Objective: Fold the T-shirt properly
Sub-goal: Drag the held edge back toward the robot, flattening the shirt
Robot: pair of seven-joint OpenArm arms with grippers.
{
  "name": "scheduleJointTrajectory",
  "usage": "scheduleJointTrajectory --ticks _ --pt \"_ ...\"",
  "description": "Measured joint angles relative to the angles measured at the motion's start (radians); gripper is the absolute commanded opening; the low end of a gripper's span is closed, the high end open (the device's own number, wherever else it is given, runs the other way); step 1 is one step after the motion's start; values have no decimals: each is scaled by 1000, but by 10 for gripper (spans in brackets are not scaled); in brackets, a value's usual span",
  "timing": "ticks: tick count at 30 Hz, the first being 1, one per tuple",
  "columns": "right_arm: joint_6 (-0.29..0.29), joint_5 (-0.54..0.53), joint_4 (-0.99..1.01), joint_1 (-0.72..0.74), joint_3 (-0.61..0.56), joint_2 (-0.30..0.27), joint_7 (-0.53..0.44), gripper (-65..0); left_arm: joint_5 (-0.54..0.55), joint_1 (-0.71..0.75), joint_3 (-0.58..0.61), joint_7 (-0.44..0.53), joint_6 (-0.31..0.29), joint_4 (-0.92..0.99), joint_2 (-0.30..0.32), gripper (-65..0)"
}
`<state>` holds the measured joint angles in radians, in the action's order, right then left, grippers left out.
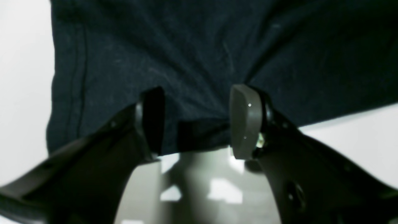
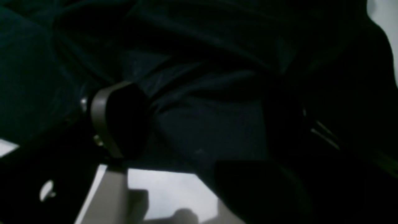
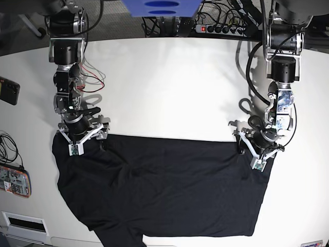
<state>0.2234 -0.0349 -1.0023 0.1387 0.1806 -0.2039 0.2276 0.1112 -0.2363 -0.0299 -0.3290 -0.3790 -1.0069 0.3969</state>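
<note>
- Jaws of the left gripper [image 1: 197, 123] stand partway apart at the top edge of the plain black short-sleeved cloth T-shirt [image 3: 164, 188]; a bunched bit of cloth sits between them and creases fan out from it, but whether they pinch it I cannot tell
- Jaws of the right gripper [image 2: 202, 124] are spread wide, with dark folds of the shirt lying between and beyond them; that view is too dim to show any contact
- In the base view the left gripper [image 3: 258, 146] sits at the shirt's upper corner on that view's right, the right gripper [image 3: 82, 135] at the upper corner on the view's left
- The shirt lies spread on the white round-edged table [image 3: 169, 87], its top edge running nearly straight between the two grippers and its lower part reaching the table's near edge
- Loose red wires [image 3: 95, 82] hang by the right arm, above the cloth and apart from it
- A black power strip [image 3: 221, 29] lies at the far edge, well away from the shirt
- A dark flat device [image 3: 7, 90] and a small patterned object [image 3: 14, 181] sit at the view's left margin, on the table
</note>
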Motion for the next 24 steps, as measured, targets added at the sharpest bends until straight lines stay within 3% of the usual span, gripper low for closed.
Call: scheduleJointTrajectory --ticks 4,9,14,24 --pt "-2 -5 -47 -64 0 -7 -23 -67 30 65 -90 17 -19 -30 -4 -325" --pt "0 -15 -111 -84 -2 -15 60 -67 24 133 -129 11 -18 -106 -6 -325" --pt "1 -15 -161 -109 -2 -15 87 -67 25 195 -130 21 -9 -166 -6 -325" --pt "-4 -25 -253 -237 2 -15 41 -67 40 319 -137 56 3 -266 -4 -325"
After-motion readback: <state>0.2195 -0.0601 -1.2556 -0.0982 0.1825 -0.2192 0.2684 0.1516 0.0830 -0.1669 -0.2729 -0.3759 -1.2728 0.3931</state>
